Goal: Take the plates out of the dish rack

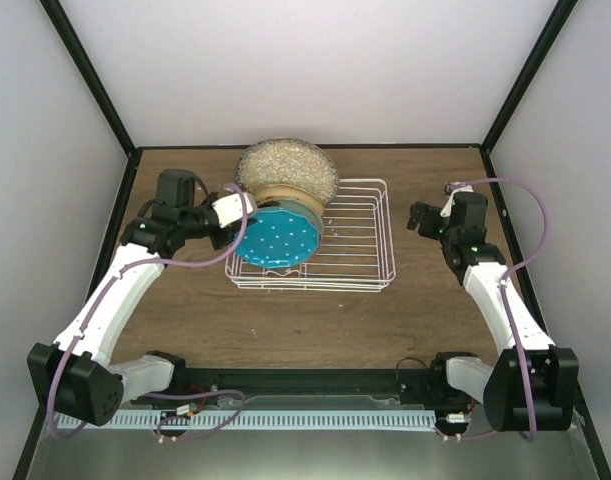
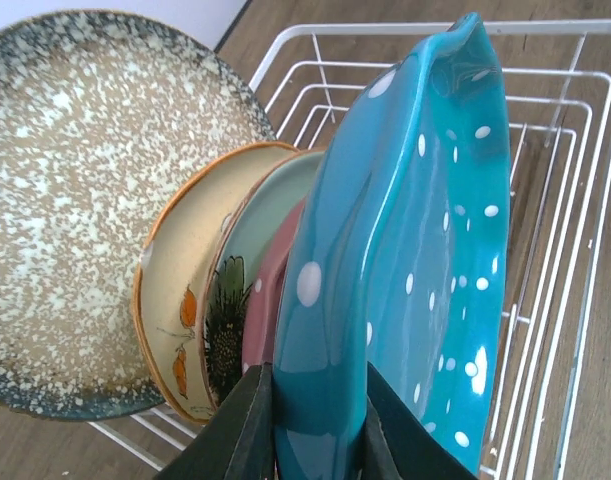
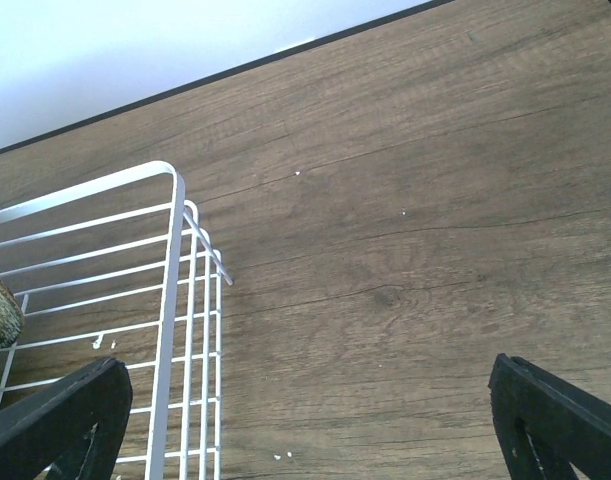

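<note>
- Jaws of the left gripper [image 2: 315, 425] clenched on the upper left rim of the blue white-dotted plate [image 2: 415, 260], one dark finger on each face. Gripped by the edge, probably so as to draw it up between the wires without tipping.
- Held nearly upright at the left end of the dish rack [image 2: 575, 200], as the nearest plate of the row. Lifted free of the wires or not, impossible to tell.
- Packed close behind it, all on edge: pink plate [image 2: 277, 295], mint green plate [image 2: 260, 215] with a dark flower print, cream floral plate [image 2: 175, 280].
- Last in the row, the large grey speckled plate [image 2: 75, 200], leaning at the far left corner and rising well above the rack side. Too wide for the dividers, it seems.
- Toward the right, only white wires over the wooden table [image 3: 405, 250].
- Further right, right gripper [image 3: 305, 420] released, fingers spread wide and grasping nothing, hovering over the table just beside the right edge of the rack. Likely kept there to stay out of the way.
- By judgement, early in the task: one plate in hand, four more on view to take out.
</note>
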{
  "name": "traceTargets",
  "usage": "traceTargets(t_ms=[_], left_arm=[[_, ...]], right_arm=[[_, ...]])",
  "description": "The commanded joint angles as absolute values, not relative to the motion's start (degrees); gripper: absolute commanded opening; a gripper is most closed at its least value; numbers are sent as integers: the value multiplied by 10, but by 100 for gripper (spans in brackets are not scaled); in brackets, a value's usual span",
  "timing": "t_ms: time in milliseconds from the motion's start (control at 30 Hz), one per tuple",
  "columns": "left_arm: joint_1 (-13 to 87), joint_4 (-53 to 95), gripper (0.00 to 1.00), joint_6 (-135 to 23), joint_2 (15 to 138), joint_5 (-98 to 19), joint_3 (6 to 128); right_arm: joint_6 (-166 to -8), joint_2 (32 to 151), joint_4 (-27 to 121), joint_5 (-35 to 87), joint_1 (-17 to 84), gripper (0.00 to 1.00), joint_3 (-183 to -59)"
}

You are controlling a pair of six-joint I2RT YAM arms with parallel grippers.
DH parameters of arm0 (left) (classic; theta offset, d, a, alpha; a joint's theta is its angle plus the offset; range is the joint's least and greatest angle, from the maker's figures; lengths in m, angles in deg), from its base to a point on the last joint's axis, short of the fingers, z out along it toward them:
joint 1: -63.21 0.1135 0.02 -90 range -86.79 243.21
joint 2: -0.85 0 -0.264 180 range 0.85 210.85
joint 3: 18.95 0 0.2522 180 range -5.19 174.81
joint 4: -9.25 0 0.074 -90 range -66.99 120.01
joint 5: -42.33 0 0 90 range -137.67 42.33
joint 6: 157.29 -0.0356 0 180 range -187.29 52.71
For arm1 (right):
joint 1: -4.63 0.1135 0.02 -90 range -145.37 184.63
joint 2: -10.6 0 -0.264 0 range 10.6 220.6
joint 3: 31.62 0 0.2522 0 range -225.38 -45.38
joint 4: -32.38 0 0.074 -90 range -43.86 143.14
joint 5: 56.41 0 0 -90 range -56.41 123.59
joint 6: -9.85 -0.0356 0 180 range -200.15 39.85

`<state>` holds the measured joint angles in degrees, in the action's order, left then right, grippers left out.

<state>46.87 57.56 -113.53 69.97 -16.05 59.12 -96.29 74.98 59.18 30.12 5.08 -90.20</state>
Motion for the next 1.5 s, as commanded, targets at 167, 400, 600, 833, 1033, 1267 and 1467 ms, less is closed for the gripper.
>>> traceTargets(t_ms=[167, 400, 600, 833, 1033, 1267, 1467], left_arm=[[481, 459, 4, -980, 651, -175, 667], [580, 406, 4, -807, 651, -108, 770], [685, 354, 4, -631, 669, -99, 801], [833, 278, 4, -403, 753, -93, 723], [856, 260, 4, -339, 828, -134, 656], [856, 244, 4, -304, 910, -175, 590], [856, 247, 4, -281, 993, -174, 587]], right_arm=[[-966, 759, 575, 292, 45, 100, -902], [-962, 766, 572, 288, 46, 100, -899], [-957, 774, 565, 284, 45, 100, -894], [-950, 798, 556, 276, 45, 100, -906], [-940, 810, 559, 276, 45, 100, -923], [-934, 809, 566, 278, 45, 100, -928], [-942, 808, 570, 265, 45, 100, -926]])
